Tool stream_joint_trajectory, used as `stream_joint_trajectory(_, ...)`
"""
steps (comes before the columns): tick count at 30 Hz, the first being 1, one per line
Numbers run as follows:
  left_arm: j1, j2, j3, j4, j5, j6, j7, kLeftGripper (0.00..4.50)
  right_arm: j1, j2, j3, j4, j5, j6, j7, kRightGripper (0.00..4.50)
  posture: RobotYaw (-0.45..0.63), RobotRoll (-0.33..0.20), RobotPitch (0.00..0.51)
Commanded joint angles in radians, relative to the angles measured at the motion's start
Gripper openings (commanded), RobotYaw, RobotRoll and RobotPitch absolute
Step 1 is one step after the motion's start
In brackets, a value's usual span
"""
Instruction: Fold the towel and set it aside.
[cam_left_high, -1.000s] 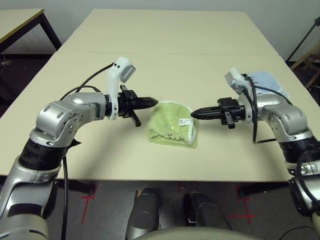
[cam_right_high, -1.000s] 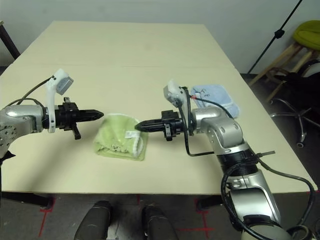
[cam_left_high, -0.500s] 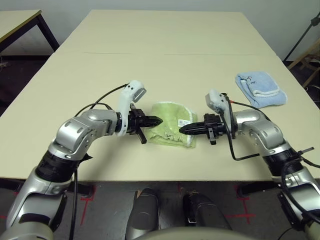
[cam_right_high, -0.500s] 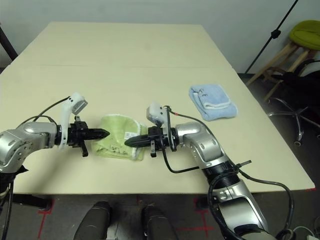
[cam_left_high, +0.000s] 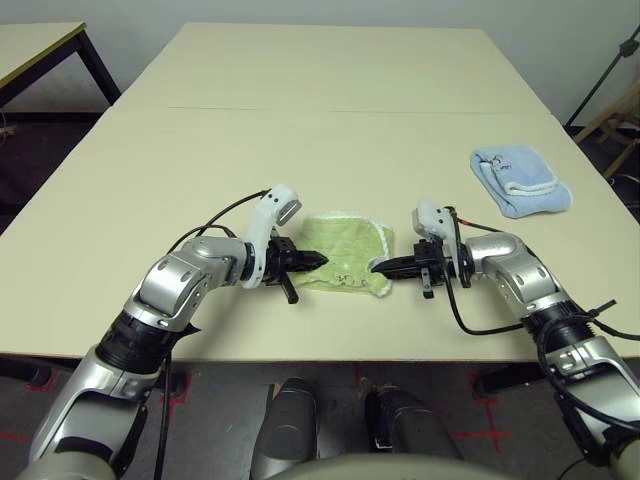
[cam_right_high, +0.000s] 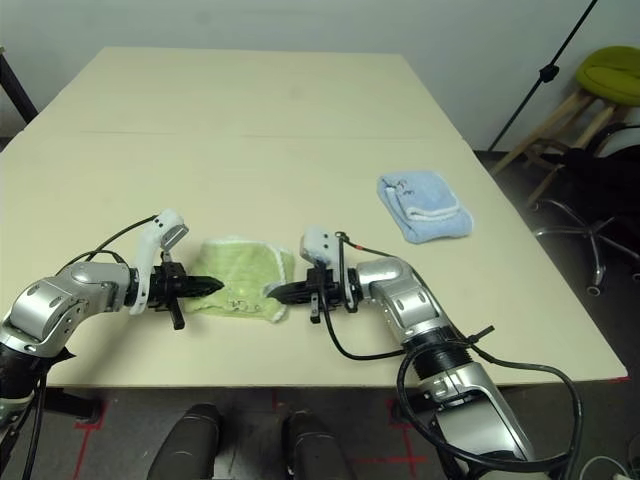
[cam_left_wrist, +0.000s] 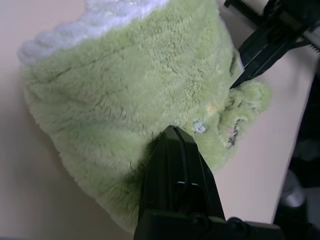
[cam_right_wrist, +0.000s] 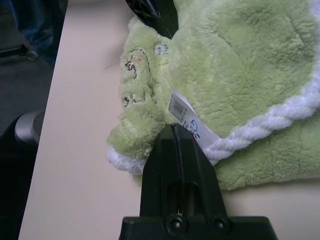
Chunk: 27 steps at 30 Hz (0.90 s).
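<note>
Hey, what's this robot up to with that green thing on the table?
It is working on a light green towel that lies bunched near the front edge of the table. The left gripper and right gripper have their fingers shut and press into the towel from opposite sides. A folded blue cloth lies apart on the robot's right.

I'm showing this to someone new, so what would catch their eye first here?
Most likely the crumpled green towel near the table's front edge, with the left gripper and the right gripper closing on it from either side, jaws shut at its edges. Next, the folded light-blue cloth far off on the robot's right.
</note>
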Motion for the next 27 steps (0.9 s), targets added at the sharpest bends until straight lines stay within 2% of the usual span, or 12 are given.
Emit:
stream_joint_trajectory(1,-0.062,-0.019,0.115,-0.057,-0.133,0.12,-0.011,0.0,-0.059,-0.02,-0.097,-0.033,0.111,0.113,0.044,0.04,0.17,0.0,0.131)
stream_joint_trajectory(4,-0.12,-0.017,0.176,-0.053,-0.182,0.168,-0.008,0.0,-0.123,-0.017,-0.153,-0.038,0.171,0.181,0.044,0.04,0.17,0.0,0.131)
stream_joint_trajectory(9,-0.177,0.006,0.154,0.037,-0.108,0.106,-0.012,0.0,-0.192,0.031,-0.15,0.013,0.136,0.155,0.004,0.04,0.17,0.0,0.131)
stream_joint_trajectory(11,-0.171,0.006,0.104,0.079,-0.045,0.046,-0.02,0.0,-0.191,0.057,-0.125,0.037,0.106,0.118,-0.001,0.04,0.17,0.0,0.125)
stream_joint_trajectory(17,-0.147,-0.076,0.056,0.202,0.064,-0.075,0.019,0.0,-0.182,0.125,-0.089,0.115,0.03,0.019,-0.037,0.04,0.17,0.0,0.119)
stream_joint_trajectory(22,-0.118,-0.118,-0.005,0.268,0.165,-0.17,0.027,0.0,-0.154,0.123,-0.05,0.194,-0.052,-0.073,-0.032,0.04,0.18,0.0,0.116)
stream_joint_trajectory(27,-0.068,-0.13,-0.036,0.283,0.21,-0.2,0.013,0.0,-0.127,0.108,-0.04,0.265,-0.109,-0.15,-0.029,0.04,0.17,0.0,0.121)
